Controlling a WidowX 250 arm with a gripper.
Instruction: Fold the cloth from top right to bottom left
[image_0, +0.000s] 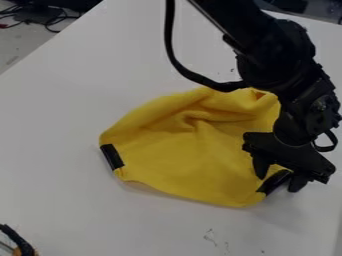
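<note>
The black gripper (279, 182) hangs over the lower right of the yellow cloth (177, 160). Its fingers stand apart, one to each side of the cloth's black-banded lower right corner (272, 183). Another black band (112, 156) marks the cloth's left corner. Wrinkles and a raised fold run across the upper part of the cloth, while its lower part lies flatter. The arm covers some of the cloth's upper right side.
The white table (60, 125) surrounds the cloth, and its edge runs diagonally across the upper left. A black and orange object (20, 242) sits at the bottom left corner. Cables (40, 17) lie beyond the table at the upper left.
</note>
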